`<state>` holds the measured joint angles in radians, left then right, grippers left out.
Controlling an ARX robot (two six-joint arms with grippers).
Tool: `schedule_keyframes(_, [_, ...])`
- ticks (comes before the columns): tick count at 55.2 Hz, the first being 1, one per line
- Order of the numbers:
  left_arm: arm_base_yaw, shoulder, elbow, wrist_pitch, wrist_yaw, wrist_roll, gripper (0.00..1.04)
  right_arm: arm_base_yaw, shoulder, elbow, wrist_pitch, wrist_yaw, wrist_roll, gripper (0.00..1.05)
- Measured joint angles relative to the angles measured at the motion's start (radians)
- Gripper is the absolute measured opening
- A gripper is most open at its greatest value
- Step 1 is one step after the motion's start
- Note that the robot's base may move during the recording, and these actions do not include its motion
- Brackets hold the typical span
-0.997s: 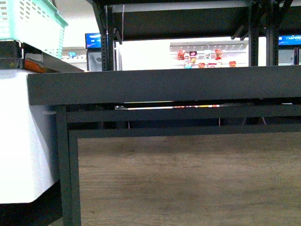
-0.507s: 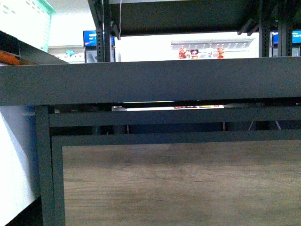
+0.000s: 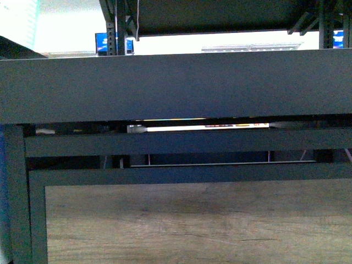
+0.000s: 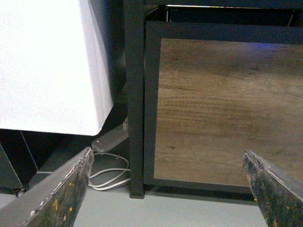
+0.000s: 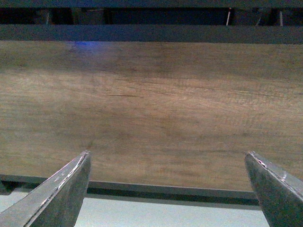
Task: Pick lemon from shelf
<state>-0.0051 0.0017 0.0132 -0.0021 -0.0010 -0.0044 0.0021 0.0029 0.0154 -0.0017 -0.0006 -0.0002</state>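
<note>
Close against shelf [image 3: 165,144] front, below tier edge [image 3: 176,85]: lemon not in any view. Left fingers [image 4: 61,194] and right fingers [image 5: 57,194] spread wide, holding nothing. Risk: arms raised blind strike tier edge or wood panel [image 5: 151,109]; unsighted reach misses or knocks lemon.

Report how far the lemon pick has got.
Done: nothing that shows yet; no lemon appears in any view. In hand: the robot faces the shelf close up, with the left gripper and right gripper both open and empty, held low and facing its wood-grain panel. Left: find the lemon on a tier, reach it, grip it and lift it off.
</note>
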Motion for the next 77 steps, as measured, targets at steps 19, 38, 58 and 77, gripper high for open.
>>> schedule_keyframes(19, [0.000,0.000,0.000,0.000,0.002,0.000,0.97,0.000,0.000,0.000,0.000,0.000,0.000,0.97])
schedule_keyframes(38, [0.000,0.000,0.000,0.000,0.001,0.000,0.97,0.000,0.000,0.000,0.000,0.000,0.000,0.97])
schedule_keyframes(58, [0.000,0.000,0.000,0.000,0.001,0.000,0.97,0.000,0.000,0.000,0.000,0.000,0.000,0.97])
schedule_keyframes(77, [0.000,0.000,0.000,0.000,0.000,0.000,0.97,0.000,0.000,0.000,0.000,0.001,0.000,0.97])
